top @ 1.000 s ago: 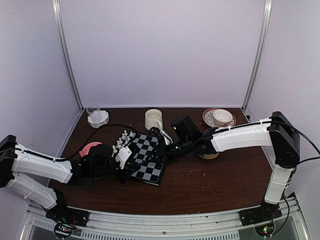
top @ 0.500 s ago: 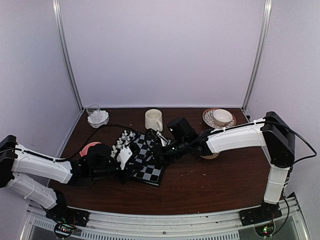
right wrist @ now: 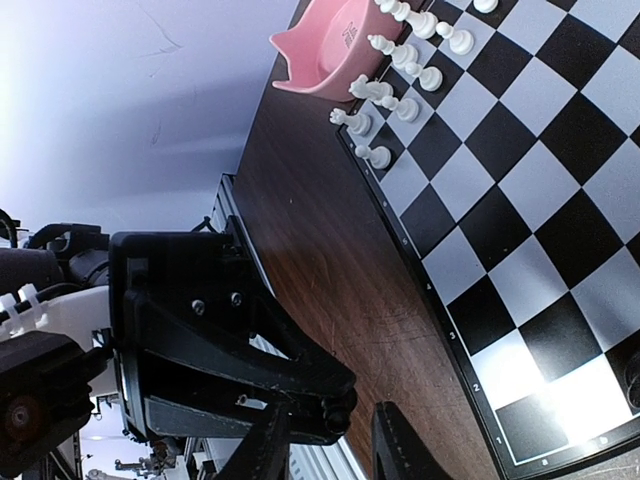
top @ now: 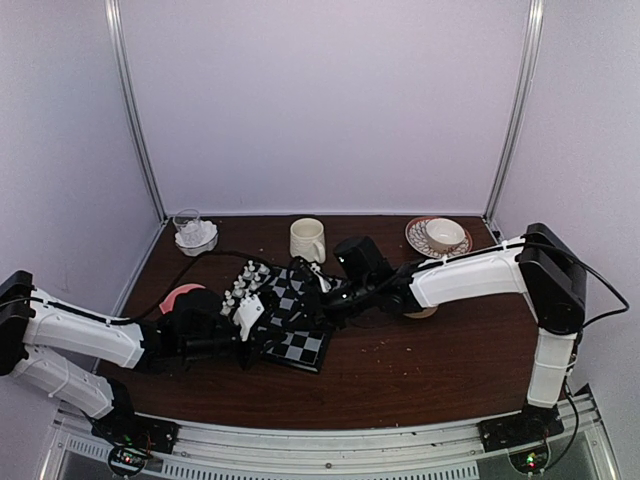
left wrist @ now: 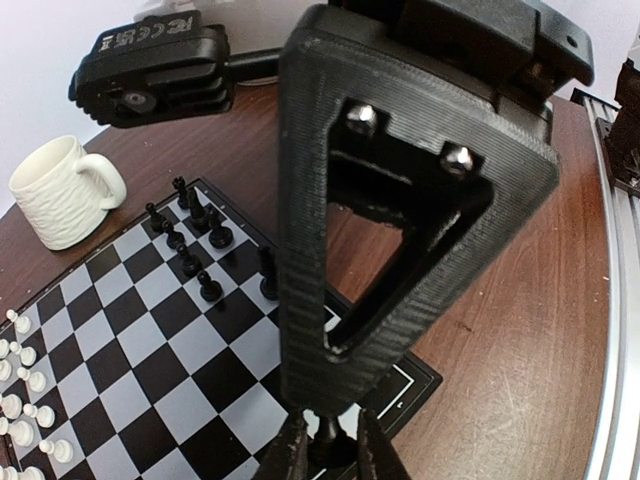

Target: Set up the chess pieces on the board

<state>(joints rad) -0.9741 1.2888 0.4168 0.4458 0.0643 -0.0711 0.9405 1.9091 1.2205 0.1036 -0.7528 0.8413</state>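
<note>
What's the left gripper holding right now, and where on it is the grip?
A black chess piece, pinched by the left gripper between its fingertips, apparently at its wide base; its top is hidden.

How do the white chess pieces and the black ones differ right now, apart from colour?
The white pieces stand in rows along the board edge by the pink bowl; the black pieces huddle at the corner near the mug. One black piece is pinched in the left hand; no white piece is held. Both sets are tiny and upright.

CE-type marks on black housing (left wrist: pixel 150 65); pink bowl (right wrist: pixel 318 55) embossing illeg.
</note>
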